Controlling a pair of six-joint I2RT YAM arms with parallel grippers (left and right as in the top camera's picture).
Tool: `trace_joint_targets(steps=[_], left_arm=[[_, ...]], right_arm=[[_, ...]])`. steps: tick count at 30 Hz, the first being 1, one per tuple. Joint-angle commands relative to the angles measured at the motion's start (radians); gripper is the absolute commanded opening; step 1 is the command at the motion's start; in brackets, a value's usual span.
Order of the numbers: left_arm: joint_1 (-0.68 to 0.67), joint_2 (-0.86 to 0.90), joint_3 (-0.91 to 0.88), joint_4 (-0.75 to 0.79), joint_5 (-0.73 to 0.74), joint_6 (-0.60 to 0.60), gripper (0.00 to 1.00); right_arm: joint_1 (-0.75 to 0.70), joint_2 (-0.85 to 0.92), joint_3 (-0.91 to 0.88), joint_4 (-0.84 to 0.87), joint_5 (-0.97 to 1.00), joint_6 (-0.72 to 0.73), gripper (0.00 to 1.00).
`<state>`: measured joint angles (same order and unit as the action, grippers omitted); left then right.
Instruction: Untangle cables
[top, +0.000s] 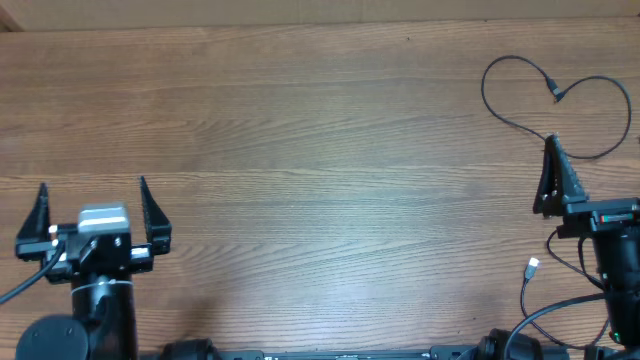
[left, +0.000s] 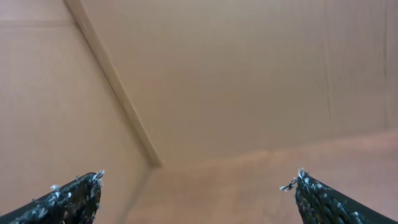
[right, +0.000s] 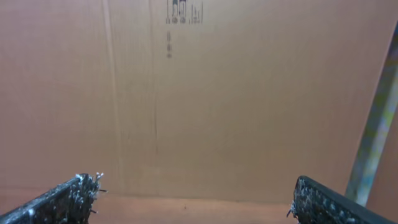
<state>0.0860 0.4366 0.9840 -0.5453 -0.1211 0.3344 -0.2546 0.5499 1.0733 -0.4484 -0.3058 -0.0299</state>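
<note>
A thin black cable (top: 520, 58) lies in a heart-shaped loop at the table's far right, its small plug (top: 557, 93) in the dip of the loop. The loop's lower end runs by the tip of my right gripper's visible finger (top: 552, 175). A second thin cord with a light plug (top: 533, 266) lies beside the right arm's base. My right gripper (top: 600, 150) is open, its other finger cut off by the frame edge. My left gripper (top: 93, 195) stands open at the near left, far from the cables. Neither wrist view shows a cable between the fingers.
A cardboard wall (right: 249, 93) rises behind the wooden table (top: 300, 150), and a corner seam (left: 115, 81) shows in the left wrist view. Thicker black arm wires (top: 560, 310) hang by the right arm's base.
</note>
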Motion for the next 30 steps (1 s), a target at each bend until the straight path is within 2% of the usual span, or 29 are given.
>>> trace_joint_targets(steps=[1,6,12,19,22,30], left_arm=[[0.003,0.009,-0.009,-0.080,0.019,-0.021,1.00],[0.003,0.006,-0.020,-0.173,0.027,-0.026,1.00],[-0.014,-0.045,-0.068,-0.174,0.159,-0.058,1.00],[-0.076,-0.313,-0.280,-0.148,0.182,-0.248,1.00],[-0.083,-0.435,-0.317,-0.148,0.174,-0.253,1.00],[-0.115,-0.433,-0.302,-0.131,0.169,-0.254,1.00]], right_arm=[[-0.003,-0.005,-0.001,-0.039,0.017,0.002,1.00],[0.018,-0.006,-0.002,-0.240,0.017,0.002,1.00],[0.086,-0.005,-0.013,-0.419,0.056,-0.005,1.00],[0.208,-0.005,-0.034,-0.440,0.307,-0.005,1.00],[0.257,-0.005,-0.035,-0.441,0.343,-0.005,1.00],[0.305,-0.005,-0.085,-0.415,0.425,-0.006,1.00]])
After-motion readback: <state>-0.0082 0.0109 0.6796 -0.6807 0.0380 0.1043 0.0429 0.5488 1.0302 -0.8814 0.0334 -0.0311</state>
